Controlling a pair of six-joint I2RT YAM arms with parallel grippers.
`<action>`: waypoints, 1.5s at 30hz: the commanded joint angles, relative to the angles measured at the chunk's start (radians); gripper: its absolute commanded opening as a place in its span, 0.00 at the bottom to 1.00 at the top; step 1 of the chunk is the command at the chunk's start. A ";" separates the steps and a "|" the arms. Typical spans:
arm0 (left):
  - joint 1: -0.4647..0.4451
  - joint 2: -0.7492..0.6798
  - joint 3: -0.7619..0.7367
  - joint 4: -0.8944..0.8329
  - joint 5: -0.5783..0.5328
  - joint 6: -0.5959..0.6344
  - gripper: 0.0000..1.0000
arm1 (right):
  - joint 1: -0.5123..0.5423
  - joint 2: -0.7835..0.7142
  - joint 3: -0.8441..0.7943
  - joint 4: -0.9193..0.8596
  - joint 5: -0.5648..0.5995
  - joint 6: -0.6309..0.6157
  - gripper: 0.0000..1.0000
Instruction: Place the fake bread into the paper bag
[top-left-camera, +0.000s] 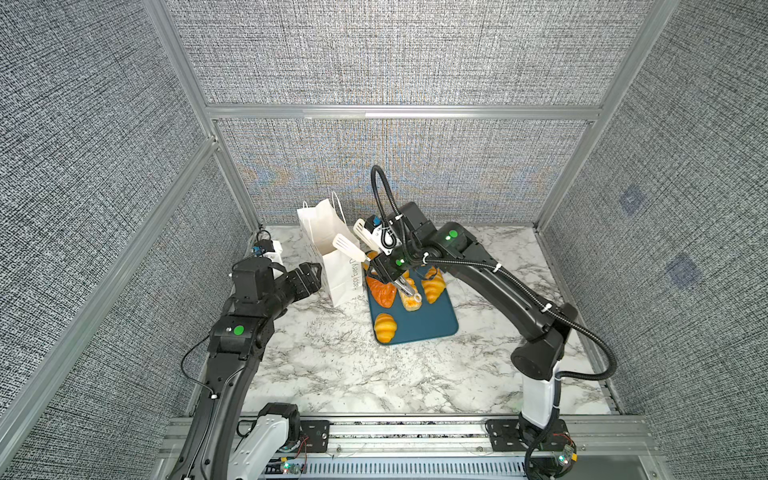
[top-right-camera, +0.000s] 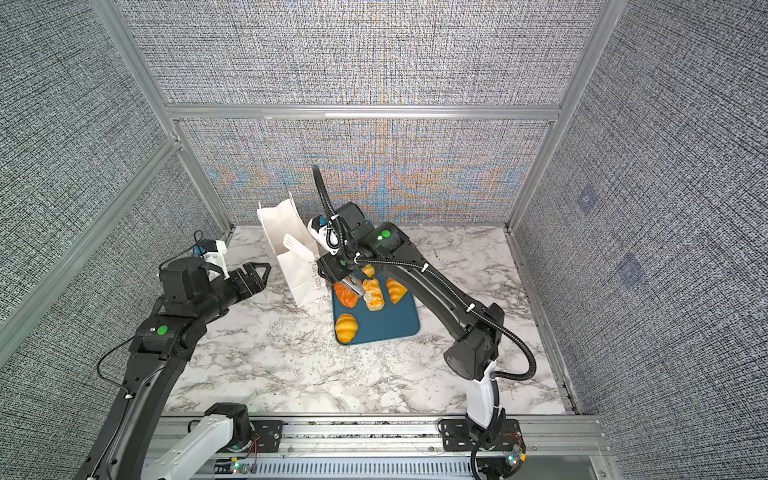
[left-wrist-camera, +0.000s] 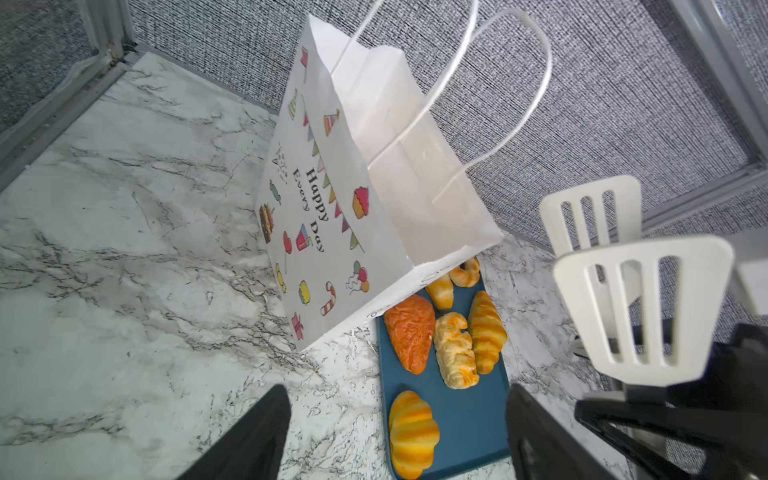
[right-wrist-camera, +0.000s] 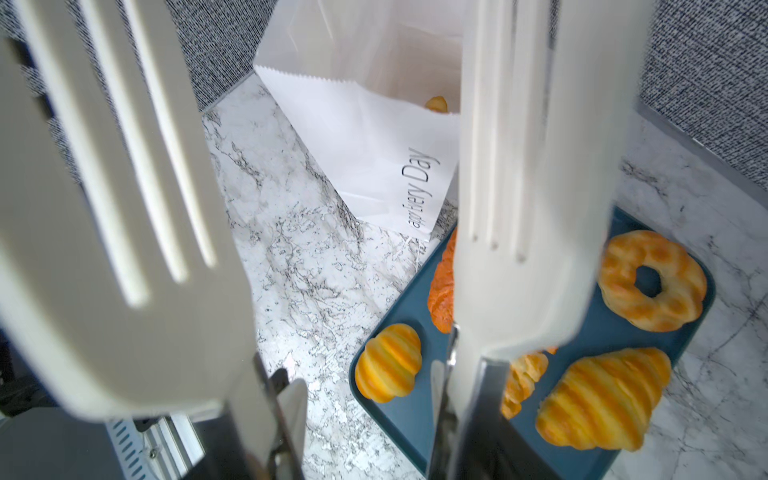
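White slotted tongs (top-left-camera: 347, 246), empty, are clamped in the right gripper (top-left-camera: 380, 266) above the teal tray (top-left-camera: 424, 324). The left gripper (top-left-camera: 318, 276) is spread beside the paper bag (top-left-camera: 338, 278). Next, fake bread (top-left-camera: 384, 328) on the tray should be pinched.

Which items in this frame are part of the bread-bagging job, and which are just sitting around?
Part of the job:
- paper bag, standing open
- fake bread waiting beside it
- one pastry inside the bag
- white slotted tongs, held in the right gripper

Just there:
- dark-teal tray under the bread
- marble tabletop
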 joint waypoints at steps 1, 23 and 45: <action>-0.043 -0.018 -0.023 0.060 0.026 -0.037 0.81 | -0.011 -0.039 -0.067 0.023 0.001 -0.021 0.61; -0.516 0.360 -0.090 0.716 0.143 -0.172 0.81 | -0.399 -0.445 -0.785 0.275 -0.536 0.069 0.58; -0.568 0.755 0.062 1.099 0.473 -0.258 0.77 | -0.627 -0.522 -0.967 0.319 -0.773 0.091 0.57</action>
